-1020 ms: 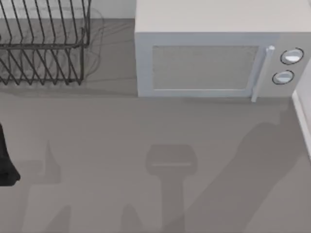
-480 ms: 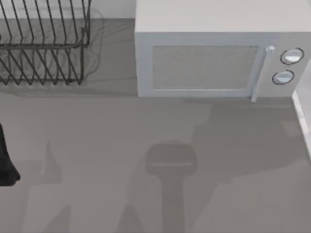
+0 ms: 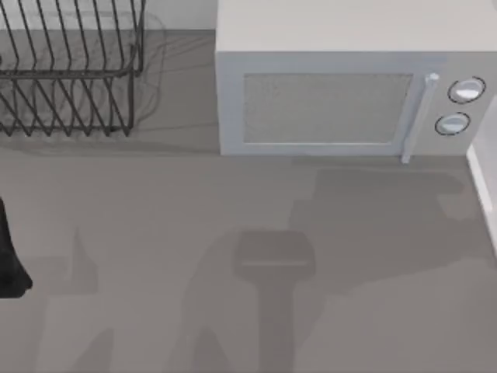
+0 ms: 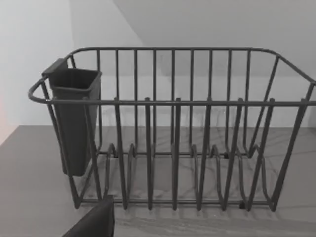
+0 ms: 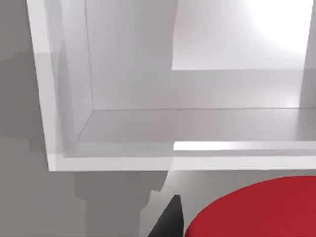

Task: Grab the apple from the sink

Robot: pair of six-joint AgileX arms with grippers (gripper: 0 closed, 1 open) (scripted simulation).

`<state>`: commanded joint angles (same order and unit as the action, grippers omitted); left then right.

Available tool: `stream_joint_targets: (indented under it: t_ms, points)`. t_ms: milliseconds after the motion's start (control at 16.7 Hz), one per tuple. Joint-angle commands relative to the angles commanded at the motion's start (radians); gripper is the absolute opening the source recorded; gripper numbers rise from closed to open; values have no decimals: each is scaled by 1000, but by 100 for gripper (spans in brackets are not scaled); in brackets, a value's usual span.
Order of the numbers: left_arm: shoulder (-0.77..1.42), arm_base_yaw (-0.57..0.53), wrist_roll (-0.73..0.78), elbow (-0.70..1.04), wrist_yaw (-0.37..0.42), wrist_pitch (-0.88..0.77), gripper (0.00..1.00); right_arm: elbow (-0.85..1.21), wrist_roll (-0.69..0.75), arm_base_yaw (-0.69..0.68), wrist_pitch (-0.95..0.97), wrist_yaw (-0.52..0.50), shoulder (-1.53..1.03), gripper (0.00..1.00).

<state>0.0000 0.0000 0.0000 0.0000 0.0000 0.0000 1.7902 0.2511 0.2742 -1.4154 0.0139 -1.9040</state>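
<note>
Right end effector (image 5: 170, 219) hovers beside the red apple (image 5: 256, 210), sink (image 5: 54, 123) beyond; its grip state cannot be told.

Open counter (image 3: 155, 233) in front; dish rack (image 3: 70, 78) and microwave (image 3: 334, 85) block the back.

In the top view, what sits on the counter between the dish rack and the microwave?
Nothing: between dish rack and microwave there is bare grey counter.
</note>
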Motion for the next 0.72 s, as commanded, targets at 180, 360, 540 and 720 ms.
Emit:
stream_joint_targets:
  t_ms: [180, 360, 540, 720]
  points:
    - [0, 0, 0, 0, 0, 0, 100, -49, -126, -127, 3, -2, 32, 0]
    - [0, 0, 0, 0, 0, 0, 100, -126, -329, -334, 13, -5, 86, 0]
    - [0, 0, 0, 0, 0, 0, 100, -217, -566, -575, 28, -8, 152, 0]
    - [0, 0, 0, 0, 0, 0, 100, -304, -763, -775, 45, -12, 216, 0]
